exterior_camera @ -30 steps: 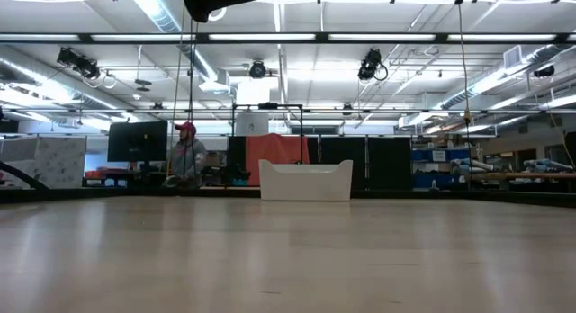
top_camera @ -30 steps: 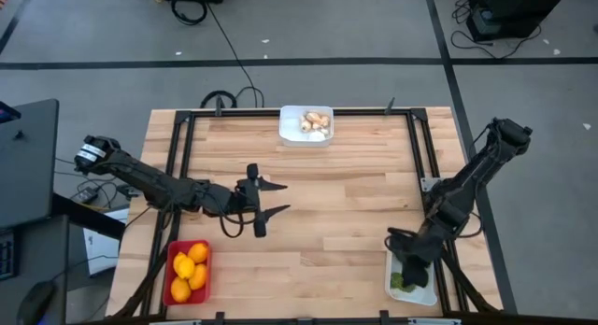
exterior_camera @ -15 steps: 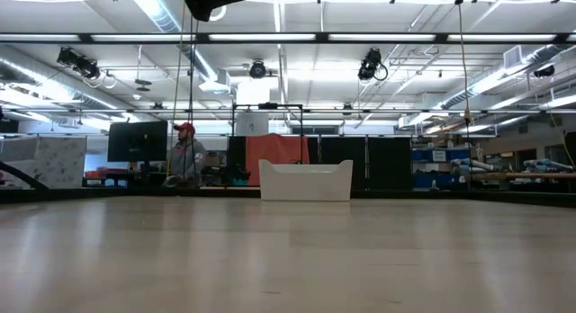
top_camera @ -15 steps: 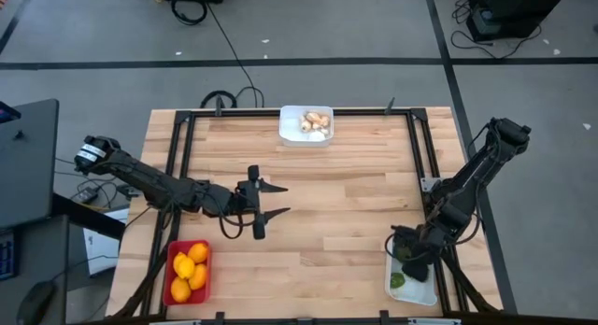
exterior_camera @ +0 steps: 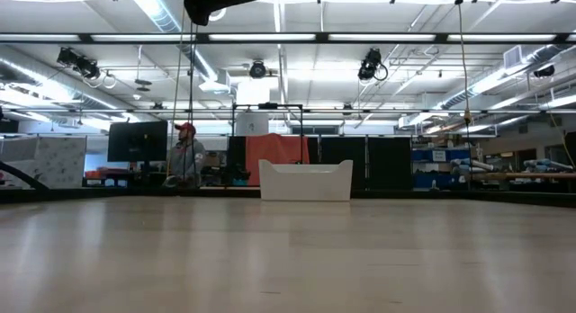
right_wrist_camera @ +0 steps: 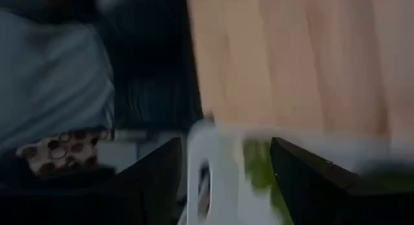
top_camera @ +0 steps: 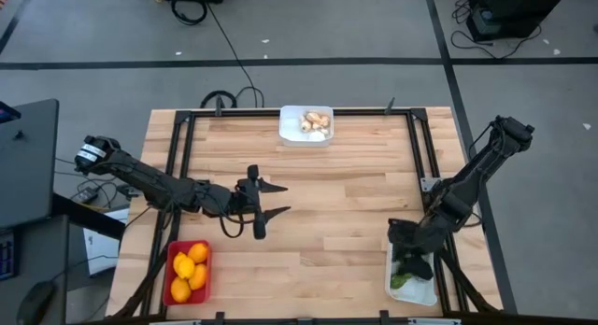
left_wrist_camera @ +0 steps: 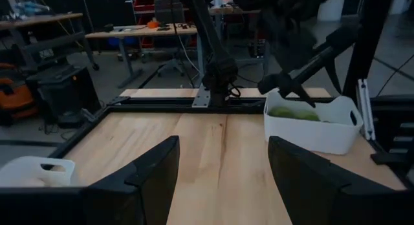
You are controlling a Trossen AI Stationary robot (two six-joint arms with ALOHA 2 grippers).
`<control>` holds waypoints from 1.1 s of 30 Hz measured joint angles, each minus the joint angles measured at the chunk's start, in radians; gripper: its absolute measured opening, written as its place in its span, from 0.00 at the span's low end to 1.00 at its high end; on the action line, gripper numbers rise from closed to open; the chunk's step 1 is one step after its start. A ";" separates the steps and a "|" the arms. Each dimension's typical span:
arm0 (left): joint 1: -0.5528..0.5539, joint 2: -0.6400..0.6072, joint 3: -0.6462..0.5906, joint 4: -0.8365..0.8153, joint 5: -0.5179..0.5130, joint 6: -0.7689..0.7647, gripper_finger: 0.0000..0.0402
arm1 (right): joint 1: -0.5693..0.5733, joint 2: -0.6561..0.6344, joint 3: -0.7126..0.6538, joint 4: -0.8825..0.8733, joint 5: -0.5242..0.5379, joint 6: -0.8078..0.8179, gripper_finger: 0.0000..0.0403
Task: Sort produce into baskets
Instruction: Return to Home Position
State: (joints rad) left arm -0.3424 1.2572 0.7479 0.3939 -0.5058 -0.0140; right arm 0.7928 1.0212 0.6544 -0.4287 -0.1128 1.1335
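In the high view's lower left, the red basket [top_camera: 168,280] holds the oranges [top_camera: 190,269]. The left gripper [top_camera: 286,199] hangs over mid-table, fingers spread and empty. The white basket [top_camera: 291,134] at the far edge holds the mushrooms [top_camera: 314,121]. At lower right, the right gripper [top_camera: 411,248] hovers just above the second white basket [top_camera: 426,292] with the limes [top_camera: 399,280], fingers apart and holding nothing. To go home cleanly, I judge it should rise straight up first, clearing the basket wall and the black frame rail [top_camera: 422,166] alongside. The bare table [top_camera: 346,204] leaves ample room.
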 joint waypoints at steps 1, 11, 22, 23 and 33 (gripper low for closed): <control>0.000 0.000 0.000 0.001 0.000 -0.011 0.60 | -0.011 -0.016 0.000 0.023 0.040 -0.063 0.61; 0.000 0.013 0.000 0.032 -0.002 -0.016 0.57 | -0.174 -0.067 0.000 0.214 0.698 -0.656 0.60; 0.022 0.085 0.000 0.053 0.006 0.018 0.40 | -0.484 0.078 -0.095 0.857 0.346 -1.061 0.50; 0.022 0.085 0.000 0.056 0.006 0.019 0.39 | -0.507 0.076 -0.100 0.851 0.351 -1.062 0.48; 0.030 -0.138 -0.255 0.177 -0.030 0.033 0.28 | -0.584 -0.068 -0.141 0.779 0.320 -1.087 0.03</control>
State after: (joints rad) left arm -0.3120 1.1196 0.4927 0.5705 -0.5357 0.0192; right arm 0.2091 0.9529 0.5136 0.3499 0.2074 0.0468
